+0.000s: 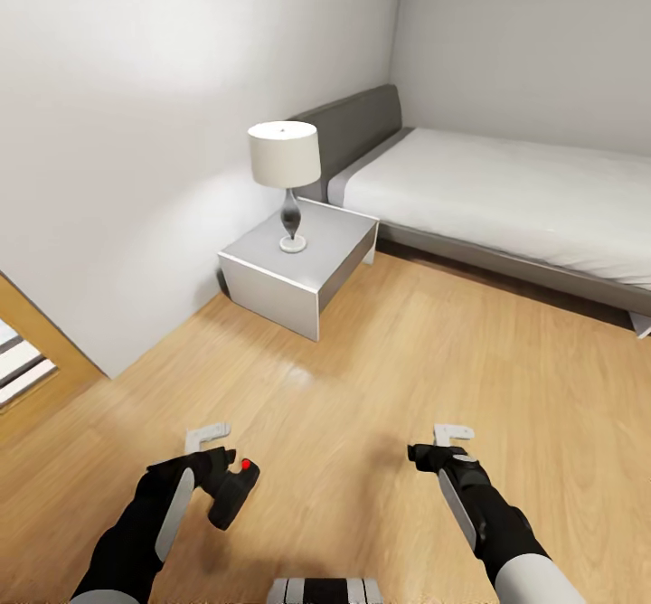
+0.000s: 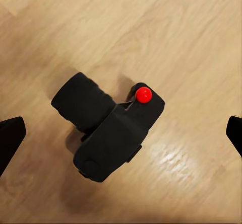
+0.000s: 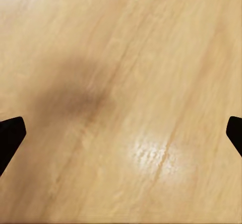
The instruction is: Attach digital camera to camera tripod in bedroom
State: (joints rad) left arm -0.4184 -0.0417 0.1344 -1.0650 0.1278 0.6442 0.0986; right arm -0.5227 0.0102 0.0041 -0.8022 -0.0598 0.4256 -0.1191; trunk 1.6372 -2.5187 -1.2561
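Down at seven o'clock in the head view, the left gripper (image 1: 220, 468) is open above the digital camera (image 1: 232, 488) on the floor, and the wrist view shows fingertips (image 2: 11, 138) spread wide. Right gripper (image 1: 434, 448) at five o'clock: fingers apart over bare wood floor (image 3: 126, 83), bed (image 1: 506, 197) cut off at two.

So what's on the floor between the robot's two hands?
Nothing but bare wood floor. In the head view, the left tool has the digital camera at it, the right tool has nothing, and the stretch between them is bare.

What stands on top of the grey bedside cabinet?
A table lamp with white shade and dark curved stem stands on the grey bedside cabinet. The patch under its round base is hidden.
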